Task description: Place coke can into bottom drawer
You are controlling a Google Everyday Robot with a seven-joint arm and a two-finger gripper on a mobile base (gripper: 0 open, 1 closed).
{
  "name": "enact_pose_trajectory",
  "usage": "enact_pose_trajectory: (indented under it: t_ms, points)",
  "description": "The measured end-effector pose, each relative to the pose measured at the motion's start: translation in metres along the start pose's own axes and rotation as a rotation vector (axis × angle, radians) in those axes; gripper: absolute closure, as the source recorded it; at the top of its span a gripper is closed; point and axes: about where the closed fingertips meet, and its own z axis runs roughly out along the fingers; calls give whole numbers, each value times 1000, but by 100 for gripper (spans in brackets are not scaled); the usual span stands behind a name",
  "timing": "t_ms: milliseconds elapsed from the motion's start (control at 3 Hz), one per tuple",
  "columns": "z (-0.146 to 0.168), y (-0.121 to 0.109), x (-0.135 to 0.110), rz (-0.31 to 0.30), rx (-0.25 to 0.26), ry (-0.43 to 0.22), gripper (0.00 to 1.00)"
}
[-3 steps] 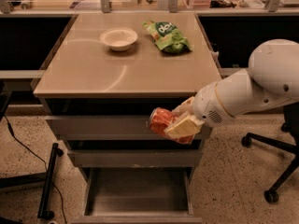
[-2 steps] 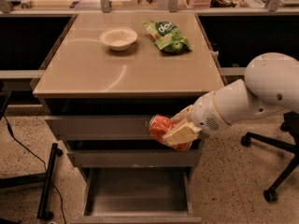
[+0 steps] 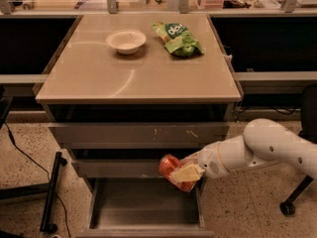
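Observation:
The coke can (image 3: 171, 168) is a red-orange can, tilted, held in my gripper (image 3: 184, 174). The gripper is shut on it, with a pale fingertip (image 3: 185, 173) across its front. Can and gripper hang just above the right part of the open bottom drawer (image 3: 143, 209), in front of the middle drawer's front. The bottom drawer is pulled out, a deep grey tray with a bare floor. My white arm (image 3: 262, 150) reaches in from the right.
On the cabinet's tan top (image 3: 99, 78) stand a white bowl (image 3: 126, 40) and a green snack bag (image 3: 177, 37). Two shallower grey drawers (image 3: 138, 133) sit above. A black chair base (image 3: 49, 197) is at left, a chair caster (image 3: 287, 207) at right.
The gripper with the can has moved down, from beside the upper drawer front to just above the open bottom drawer. The arm has lowered.

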Motion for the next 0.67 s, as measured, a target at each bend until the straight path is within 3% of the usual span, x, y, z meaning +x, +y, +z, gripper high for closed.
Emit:
enact_pose_trajectory:
  t_ms: [333, 667]
  points:
    - [52, -25, 40, 96, -29, -31, 100]
    - [53, -25, 41, 99, -28, -32, 100]
